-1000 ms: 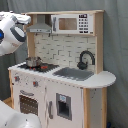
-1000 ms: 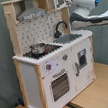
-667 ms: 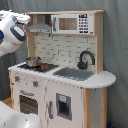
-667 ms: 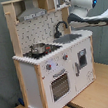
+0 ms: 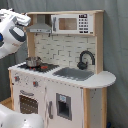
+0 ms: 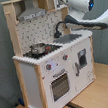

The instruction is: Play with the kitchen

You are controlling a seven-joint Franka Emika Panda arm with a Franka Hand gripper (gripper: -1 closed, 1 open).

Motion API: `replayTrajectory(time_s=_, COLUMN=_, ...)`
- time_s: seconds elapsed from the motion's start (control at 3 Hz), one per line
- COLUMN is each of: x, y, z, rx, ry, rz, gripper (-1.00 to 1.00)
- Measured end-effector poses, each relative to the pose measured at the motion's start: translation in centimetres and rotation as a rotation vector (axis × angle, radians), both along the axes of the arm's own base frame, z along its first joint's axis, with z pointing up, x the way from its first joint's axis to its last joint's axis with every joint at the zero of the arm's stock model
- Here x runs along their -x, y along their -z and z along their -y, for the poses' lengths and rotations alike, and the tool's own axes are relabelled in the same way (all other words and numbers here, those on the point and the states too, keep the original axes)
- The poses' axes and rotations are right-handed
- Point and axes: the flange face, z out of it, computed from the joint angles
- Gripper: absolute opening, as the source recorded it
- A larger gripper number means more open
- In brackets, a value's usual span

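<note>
in the first exterior view, you see the kitchen (image 5: 65, 75) filling the centre and right of the frame, with its grey hood (image 5: 41, 26) and microwave (image 5: 72, 23) at the top. a small metal pot (image 5: 33, 61) sits on the stove at centre left; the black faucet (image 5: 85, 59) stands behind the sink (image 5: 74, 73). the arm (image 5: 11, 35) occupies the upper left.

in the second exterior view, the kitchen (image 6: 52, 55) stands at centre on wooden tabletops (image 6: 104, 89). the arm (image 6: 79, 2) reaches in from the upper right, above the sink. you cannot tell the pincer state in either view.
</note>
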Motion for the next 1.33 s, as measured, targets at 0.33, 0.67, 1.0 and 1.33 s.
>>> replayTrajectory(time_s=0.33, x=0.1, y=0.5, z=-0.4, rx=-0.07, ry=0.0, rz=0.019, gripper=1.0)
replayTrajectory(time_s=0.67, x=0.1, y=1.3, z=-1.0, rx=-0.14, ry=0.002, rz=0.028, gripper=1.0)
replayTrajectory(time_s=1.0, x=0.1, y=2.3, z=-1.6, rx=-0.21, ry=0.007, rz=0.03, gripper=1.0)
replayTrajectory(time_s=1.33, x=0.1, y=3.1, z=-2.1, rx=-0.285, ry=0.015, rz=0.029, gripper=1.0)
